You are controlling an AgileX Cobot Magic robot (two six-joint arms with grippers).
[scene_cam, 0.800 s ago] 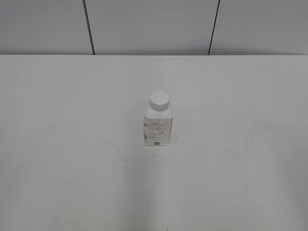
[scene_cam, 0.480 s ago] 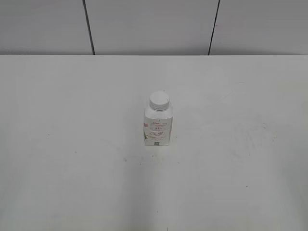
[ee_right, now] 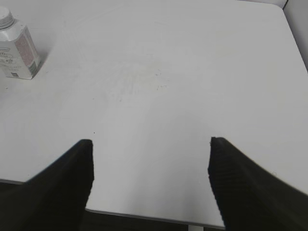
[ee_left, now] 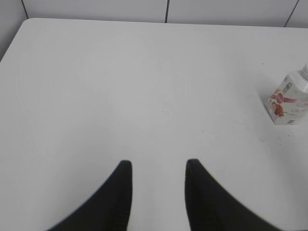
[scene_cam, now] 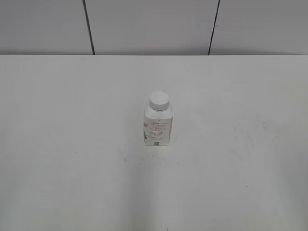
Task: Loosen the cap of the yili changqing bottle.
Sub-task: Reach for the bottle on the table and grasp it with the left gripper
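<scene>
Standing upright mid-desk (scene_cam: 72,144), the yili changqing bottle (scene_cam: 158,126) has its cap (scene_cam: 159,100) on, untouched. Left pincer (ee_left: 156,168) gapes empty, bottle far right. Right pincer (ee_right: 151,149) spread wide, empty, bottle far left. Judged: nothing begun.

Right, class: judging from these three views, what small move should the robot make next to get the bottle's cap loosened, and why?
Probably bring the left pincer toward the bottle to steady its body. The bottle stands upright and alone on the table with the cap on. Both pincers are open and empty, well short of it; the right pincer gapes wider and could then take the cap.
</scene>
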